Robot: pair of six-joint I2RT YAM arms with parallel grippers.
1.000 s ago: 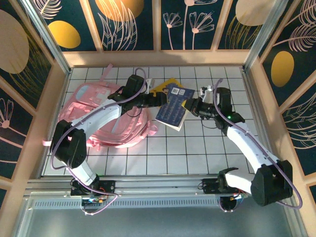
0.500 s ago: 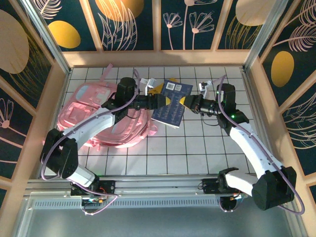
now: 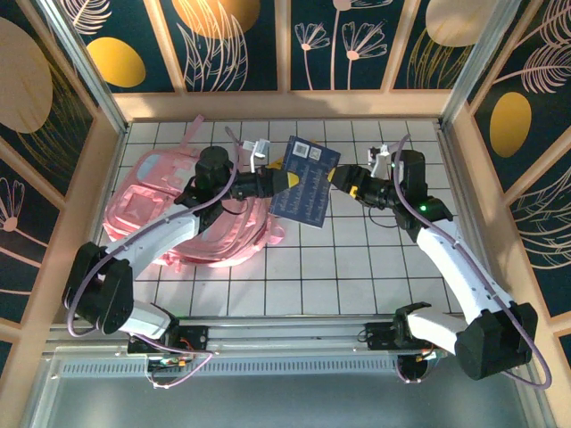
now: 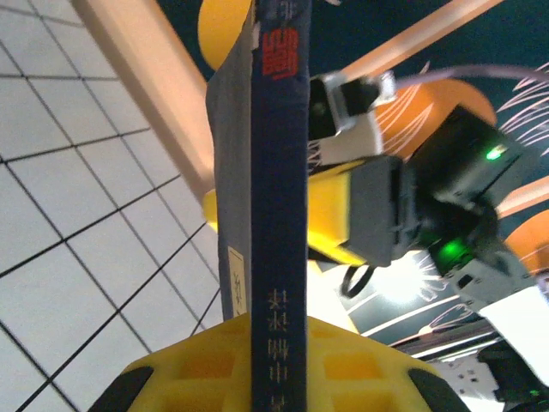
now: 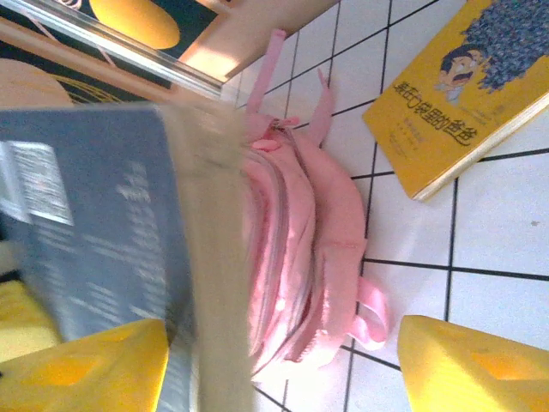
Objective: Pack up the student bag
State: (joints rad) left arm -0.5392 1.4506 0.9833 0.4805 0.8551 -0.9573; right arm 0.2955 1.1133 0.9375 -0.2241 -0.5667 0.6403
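White-tiled table [image 3: 357, 267] inside floral-panelled walls [image 3: 241, 45]; the pink student bag [image 3: 178, 223] lies at its left; left gripper [image 3: 285, 181] clamps a blue book [image 3: 308, 185] aloft; right gripper [image 3: 343, 178] stands released, fingers spread beside the book.

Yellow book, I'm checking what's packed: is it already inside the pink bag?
No, the yellow book lies flat on the tiled table, outside the student bag.
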